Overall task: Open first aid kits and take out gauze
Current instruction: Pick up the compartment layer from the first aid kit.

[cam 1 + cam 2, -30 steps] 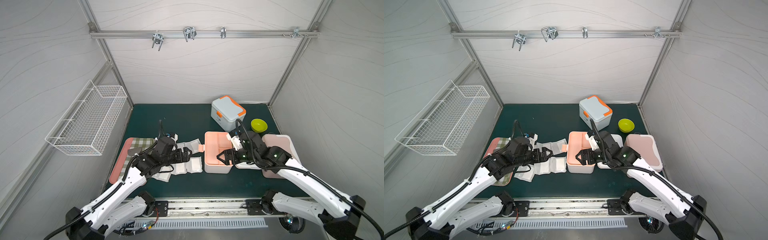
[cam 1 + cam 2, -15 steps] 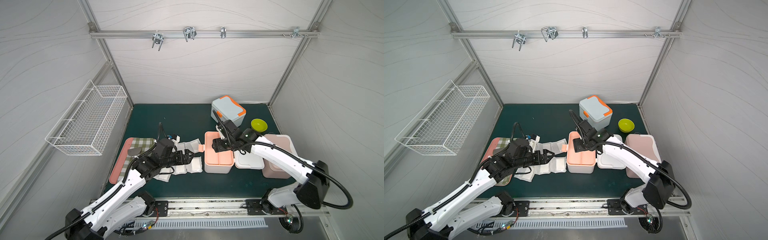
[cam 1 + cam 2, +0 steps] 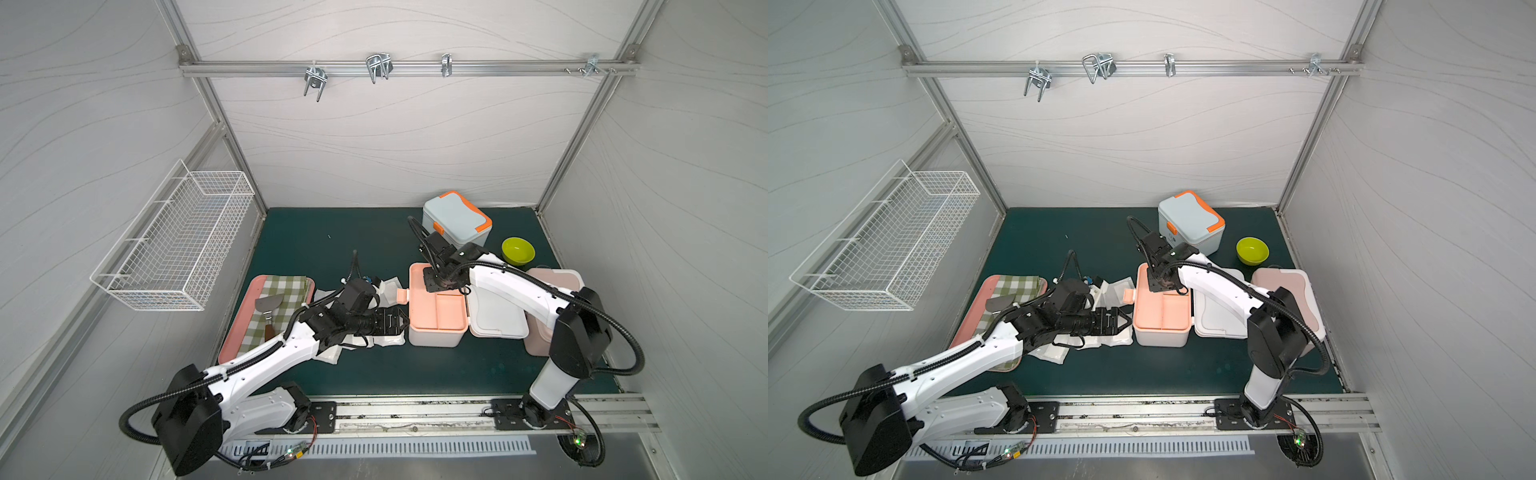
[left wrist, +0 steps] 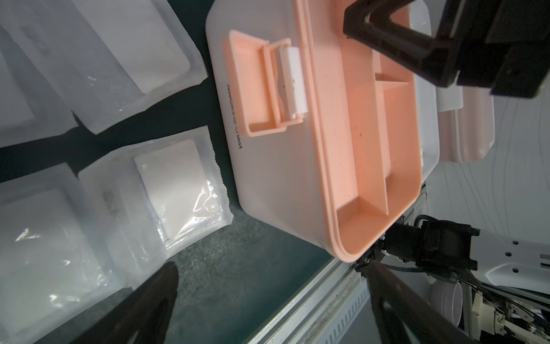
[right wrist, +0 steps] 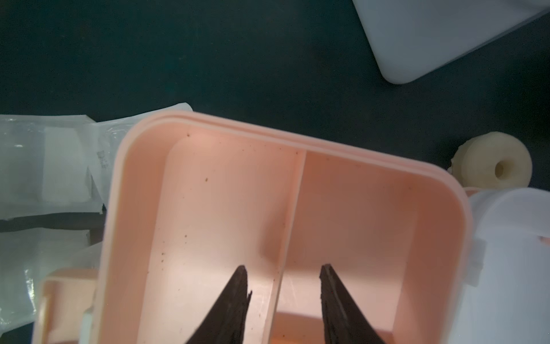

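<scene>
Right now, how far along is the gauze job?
Done: the white box is open, and gauze packets lie on the mat beside it. In hand: the right gripper straddles the divider of its peach tray. Still to do: the blue box and pink box look closed.

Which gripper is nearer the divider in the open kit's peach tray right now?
Right. The right gripper straddles the divider, jaws on either side. The left gripper is outside the open kit, by its clasp side, over the gauze pouches.

The left arm (image 3: 266,357) hides some gauze pouches (image 3: 388,288), the right arm (image 3: 519,291) much of the pink kit (image 3: 552,277).
</scene>
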### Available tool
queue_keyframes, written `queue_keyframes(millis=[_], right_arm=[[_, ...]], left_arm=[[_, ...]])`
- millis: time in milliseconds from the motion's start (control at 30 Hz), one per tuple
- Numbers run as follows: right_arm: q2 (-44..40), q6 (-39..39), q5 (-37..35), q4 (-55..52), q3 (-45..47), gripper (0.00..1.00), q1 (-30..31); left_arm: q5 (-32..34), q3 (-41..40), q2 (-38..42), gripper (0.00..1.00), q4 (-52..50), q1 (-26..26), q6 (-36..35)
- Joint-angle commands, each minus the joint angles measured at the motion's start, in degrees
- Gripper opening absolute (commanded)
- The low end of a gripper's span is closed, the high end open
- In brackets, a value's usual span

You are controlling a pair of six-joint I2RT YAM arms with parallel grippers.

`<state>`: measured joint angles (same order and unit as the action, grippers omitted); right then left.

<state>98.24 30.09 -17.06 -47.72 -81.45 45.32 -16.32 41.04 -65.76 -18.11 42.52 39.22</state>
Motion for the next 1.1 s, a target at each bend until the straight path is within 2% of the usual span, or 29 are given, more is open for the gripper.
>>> queue_keyframes(millis=[0,333,533,1067], right_arm=[[1.1,2.83,-1.39,-2.79,0.06,0.35,0.88],[2.07,7.37,-3.3,-4.36,0.97,0.17,2.4],[3.58,9.15,-4.82,-5.86,-0.18,0.01,3.28],[4.01,11.6,-12.43,-10.74,-5.27,0.0,5.65]], left_arm=[[-0.51,3.84,-2.3,0.99,4.62,1.17,-0.58],[-0.69,6.16,-7.19,0.99,6.76,3.46,-0.71],[-0.05,6.34,-7.46,0.99,6.44,3.59,-0.73],[1.19,5.99,-5.93,0.99,5.65,3.59,-0.57]])
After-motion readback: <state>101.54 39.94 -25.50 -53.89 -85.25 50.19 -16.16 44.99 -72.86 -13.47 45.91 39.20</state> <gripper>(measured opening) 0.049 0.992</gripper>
